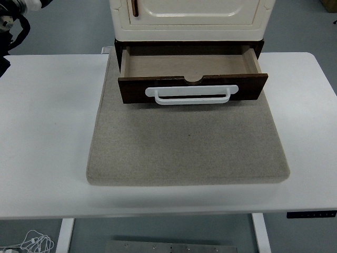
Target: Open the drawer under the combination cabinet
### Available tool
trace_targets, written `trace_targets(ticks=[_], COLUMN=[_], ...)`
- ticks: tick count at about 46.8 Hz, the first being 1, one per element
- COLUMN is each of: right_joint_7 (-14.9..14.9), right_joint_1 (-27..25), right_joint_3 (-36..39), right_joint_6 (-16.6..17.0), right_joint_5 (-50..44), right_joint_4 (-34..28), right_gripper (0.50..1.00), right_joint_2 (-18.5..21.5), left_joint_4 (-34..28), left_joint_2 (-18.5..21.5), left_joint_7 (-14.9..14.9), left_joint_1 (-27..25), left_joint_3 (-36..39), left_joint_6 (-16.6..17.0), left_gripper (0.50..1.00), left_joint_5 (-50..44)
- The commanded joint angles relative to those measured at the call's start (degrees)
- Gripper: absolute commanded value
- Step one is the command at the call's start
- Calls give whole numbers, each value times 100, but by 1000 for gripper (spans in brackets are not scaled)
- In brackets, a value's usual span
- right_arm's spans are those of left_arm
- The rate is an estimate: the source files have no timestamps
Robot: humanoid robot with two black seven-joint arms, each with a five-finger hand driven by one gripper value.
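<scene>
Standing pulled out from the dark brown base of the cream-coloured combination cabinet, the dark brown wooden drawer sits at twelve o'clock on the white table, its pale bare floor showing and nothing visible inside it; its white bar handle faces six o'clock, and the front panel hangs over the far end of the grey felt mat on which the cabinet rests. Judged from this, the opening looks done, or nearly so. Neither robot hand appears over the table; at ten o'clock, in the top left corner, a dark jointed shape with cabling pokes in from beyond the table's far edge, and it cannot be told whether this is part of the left arm or what its fingers are doing; the right arm is out of sight. The risks from here are few but real: a further pull on the handle could draw the drawer off its runners, since little of its length seems left inside the base; a downward press on the overhanging front could tip the tall cabinet forward, the mat beneath being soft; an arm sweeping back across the table could catch the jutting handle and nudge the drawer shut again, or skew it.
</scene>
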Motion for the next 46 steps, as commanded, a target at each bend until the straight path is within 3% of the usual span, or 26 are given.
trace_targets(ticks=[1, 16, 46], right_joint_7=[0, 0, -9], right_joint_1=[0, 0, -17], right_joint_3=[-6, -14, -15], right_joint_6=[0, 9, 9], right_joint_5=[9, 0, -9], right_joint_4=[1, 1, 1], right_gripper=[926, 926, 926], right_joint_2=[0, 0, 0], left_joint_4=[-1, -19, -45], left_joint_2=[-8, -122, -702], left_joint_7=[78, 95, -36], left_joint_1=[90, 372, 512], left_joint_3=[-204, -416, -284], left_joint_6=[-7, -16, -24], left_gripper=[1000, 1000, 1000], left_joint_5=[-238, -881, -723])
